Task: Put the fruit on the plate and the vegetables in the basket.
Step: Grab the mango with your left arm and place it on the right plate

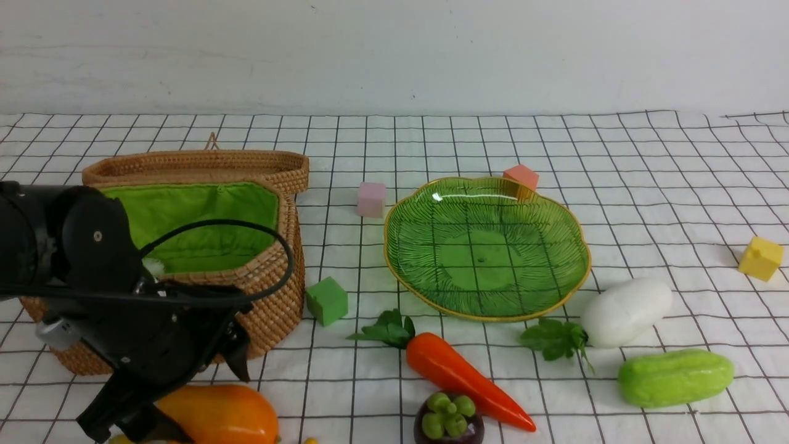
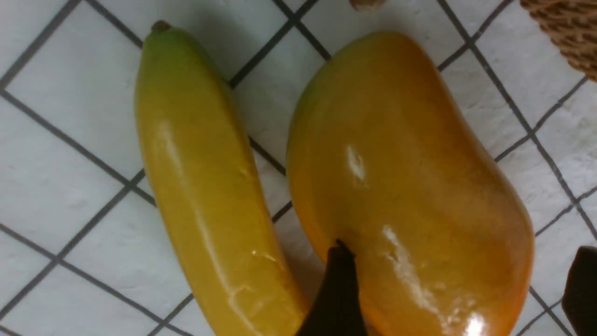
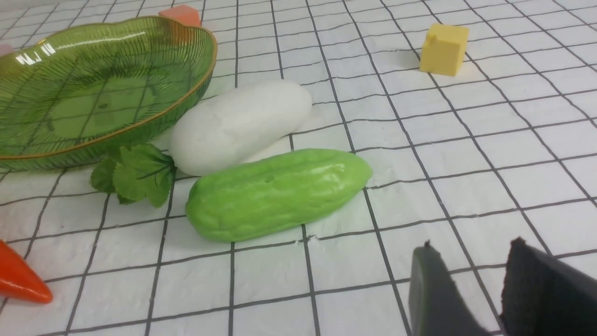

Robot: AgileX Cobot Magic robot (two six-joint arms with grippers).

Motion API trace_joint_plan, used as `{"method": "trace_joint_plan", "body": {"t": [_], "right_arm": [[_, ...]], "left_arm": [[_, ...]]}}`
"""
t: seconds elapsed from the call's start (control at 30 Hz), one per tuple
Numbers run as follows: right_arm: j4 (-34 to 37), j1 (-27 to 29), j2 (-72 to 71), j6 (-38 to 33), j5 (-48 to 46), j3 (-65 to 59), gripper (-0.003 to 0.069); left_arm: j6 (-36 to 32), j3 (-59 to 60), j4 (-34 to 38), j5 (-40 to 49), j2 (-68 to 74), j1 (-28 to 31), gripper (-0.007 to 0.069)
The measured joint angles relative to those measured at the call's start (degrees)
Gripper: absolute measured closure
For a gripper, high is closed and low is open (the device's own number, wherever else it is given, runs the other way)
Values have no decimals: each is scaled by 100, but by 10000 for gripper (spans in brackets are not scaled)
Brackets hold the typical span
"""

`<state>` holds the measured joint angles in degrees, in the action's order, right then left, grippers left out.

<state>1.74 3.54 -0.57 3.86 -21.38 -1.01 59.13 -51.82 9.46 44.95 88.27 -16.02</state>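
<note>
My left gripper [image 2: 459, 261] hangs low over the orange-yellow mango [image 2: 406, 177], open, with the fruit between its jaws. One finger [image 2: 338, 289] touches the mango's side; the other stands clear of it. The yellow banana [image 2: 205, 186] lies right alongside. In the front view the mango [image 1: 222, 413] sits before the wicker basket [image 1: 277, 296], whose lid is open. The mangosteen [image 1: 449, 420], carrot [image 1: 459, 379], radish [image 1: 625, 311] and cucumber [image 1: 675, 377] lie near the bare green plate [image 1: 487, 246]. My right gripper [image 3: 472, 243] is open over bare cloth near the cucumber [image 3: 277, 191].
Foam cubes stand on the checked cloth: pink [image 1: 371, 199], orange-red [image 1: 521, 177] behind the plate, green [image 1: 327, 300] beside the basket, yellow [image 1: 760, 258] at the far right. The left arm's black body and cable cover the basket's front left.
</note>
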Motion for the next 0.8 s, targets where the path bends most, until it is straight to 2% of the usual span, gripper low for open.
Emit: {"method": "trace_joint_plan", "body": {"t": [0.33, 0.6, 0.8], "right_arm": [[0, -6, 0, 0, 0, 0, 416], [0, -6, 0, 0, 0, 0, 416], [0, -6, 0, 0, 0, 0, 416]], "left_arm": [[143, -28, 27, -127, 427, 0, 39], [-34, -35, 27, -133, 441, 0, 76], [-55, -35, 27, -117, 441, 0, 76]]}}
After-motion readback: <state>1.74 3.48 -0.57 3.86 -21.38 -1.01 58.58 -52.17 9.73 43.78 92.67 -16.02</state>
